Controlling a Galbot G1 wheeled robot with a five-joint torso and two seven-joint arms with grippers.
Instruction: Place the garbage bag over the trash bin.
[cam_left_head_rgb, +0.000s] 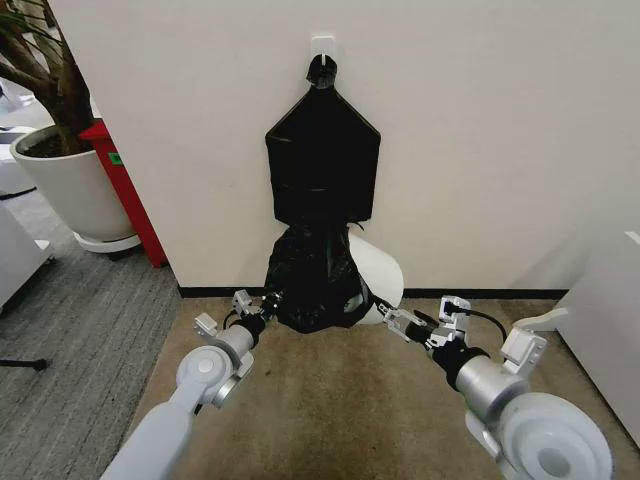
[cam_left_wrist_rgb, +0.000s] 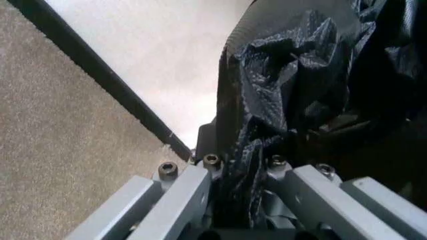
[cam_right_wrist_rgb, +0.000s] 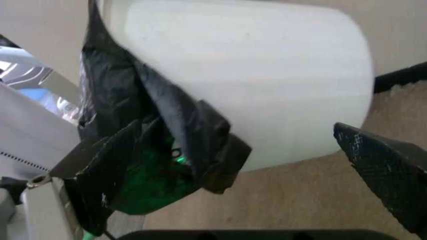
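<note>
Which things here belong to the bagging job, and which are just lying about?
In the job:
- garbage bag, draped against the bin
- trash bin, tilted by the wall
- left gripper, jaws shut on the garbage bag
- right gripper, at the bin's rim, jaws open

Just about:
- bundle of bags hanging on the wall hook
- plant pot
- red stand

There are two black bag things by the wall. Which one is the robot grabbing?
The lower, crinkly garbage bag draped on the white trash bin; the left gripper pinches it. The flat bundle above hangs untouched on a wall hook.
</note>
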